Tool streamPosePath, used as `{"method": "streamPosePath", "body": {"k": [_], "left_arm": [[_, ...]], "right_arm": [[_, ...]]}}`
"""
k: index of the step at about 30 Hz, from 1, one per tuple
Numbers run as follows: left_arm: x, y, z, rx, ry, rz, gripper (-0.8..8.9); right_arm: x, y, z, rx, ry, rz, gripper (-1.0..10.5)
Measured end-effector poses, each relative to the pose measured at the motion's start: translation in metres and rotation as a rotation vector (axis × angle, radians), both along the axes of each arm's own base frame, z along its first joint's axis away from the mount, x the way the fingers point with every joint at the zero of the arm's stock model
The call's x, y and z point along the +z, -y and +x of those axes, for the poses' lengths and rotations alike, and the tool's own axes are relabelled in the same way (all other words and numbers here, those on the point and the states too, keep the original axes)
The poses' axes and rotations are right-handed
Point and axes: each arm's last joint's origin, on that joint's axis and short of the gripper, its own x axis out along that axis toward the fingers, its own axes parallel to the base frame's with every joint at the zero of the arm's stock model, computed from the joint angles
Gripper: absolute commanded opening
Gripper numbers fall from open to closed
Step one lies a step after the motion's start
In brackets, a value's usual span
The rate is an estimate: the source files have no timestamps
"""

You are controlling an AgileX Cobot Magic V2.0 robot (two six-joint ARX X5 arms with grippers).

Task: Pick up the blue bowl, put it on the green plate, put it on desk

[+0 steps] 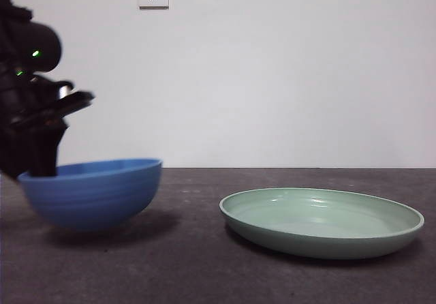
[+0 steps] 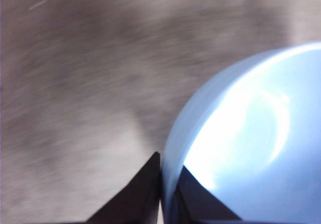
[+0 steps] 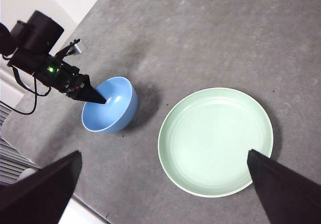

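Front view: the left gripper [image 1: 41,171] came in from high on the left side and was clamped on the near-arm rim of the blue bowl [image 1: 95,191]. The bowl sat tilted, its far lip raised, seemingly just clear of the desk [image 1: 191,263] with a shadow under it. The green plate [image 1: 321,221] lay flat toward the desk's right side, apart from the bowl, a bare strip between them.

Left wrist view: blurred. The two jaws were pinched on the bowl's rim, one inside, one outside; bowl interior glossy.

Right wrist view: the right gripper [image 3: 165,189] hung high over the desk's near edge, jaws spread wide, holding nothing. The left gripper's tip dipped into the bowl.

Judgement: the carry turns on one line, bowl to plate, running straight across the desk from the left arm's side; bowl has no long axis.
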Motion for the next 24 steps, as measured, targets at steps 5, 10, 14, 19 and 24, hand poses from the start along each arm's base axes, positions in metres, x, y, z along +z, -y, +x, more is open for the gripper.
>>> {"method": "streamPosePath", "body": {"k": [5,10,14,19,24], "left_arm": [[0.035,0.028,0.004,-0.071,0.052,0.052,0.09],[0.079,0.063,0.008,-0.148,0.168,0.037,0.09],[0.099,0.096,0.013,-0.217,0.22,0.007,0.09],[0.093,0.143,0.022,-0.301,0.202,0.001,0.09],[0.077,0.191,0.029,-0.376,0.174,0.059,0.09]], "right_arm": [[0.0,0.0,0.0,0.0,0.0,0.0,5.8],[0.0,0.0,0.0,0.0,0.0,0.0,5.8],[0.0,0.0,0.0,0.0,0.0,0.0,5.8],[0.0,0.0,0.0,0.0,0.0,0.0,5.8],[0.0,0.0,0.0,0.0,0.0,0.0,5.8]]}}
